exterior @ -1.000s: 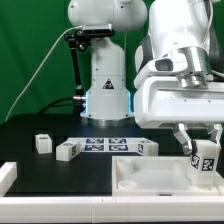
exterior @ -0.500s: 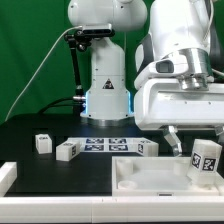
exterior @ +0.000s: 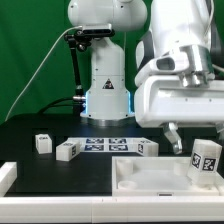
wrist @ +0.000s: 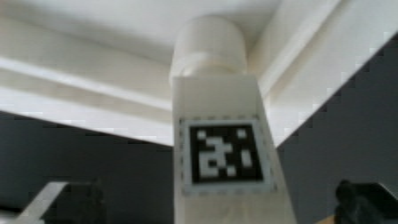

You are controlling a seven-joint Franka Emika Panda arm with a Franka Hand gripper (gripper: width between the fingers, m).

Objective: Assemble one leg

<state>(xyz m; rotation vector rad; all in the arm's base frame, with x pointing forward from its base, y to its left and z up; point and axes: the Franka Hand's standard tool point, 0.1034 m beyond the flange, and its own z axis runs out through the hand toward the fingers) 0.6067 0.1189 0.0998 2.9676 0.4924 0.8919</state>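
A leg [exterior: 206,158], a small white block with a square tag, stands slightly tilted at the right end of the large white tray [exterior: 150,178] in the exterior view. My gripper [exterior: 197,136] is open just above it, jaws spread to either side and not touching it. In the wrist view the same leg [wrist: 221,110] stands between my dark fingertips [wrist: 54,200], its tag facing the camera, with gaps on both sides. The tray rim [wrist: 71,90] shows behind it.
Three more white tagged legs [exterior: 43,143] [exterior: 67,150] [exterior: 147,148] lie on the black table behind the tray. The marker board [exterior: 105,145] lies among them. The robot base [exterior: 105,90] stands at the back.
My jaws have spread apart and let go of the leg, and the gripper has lifted slightly. The leg stays standing on the tray.
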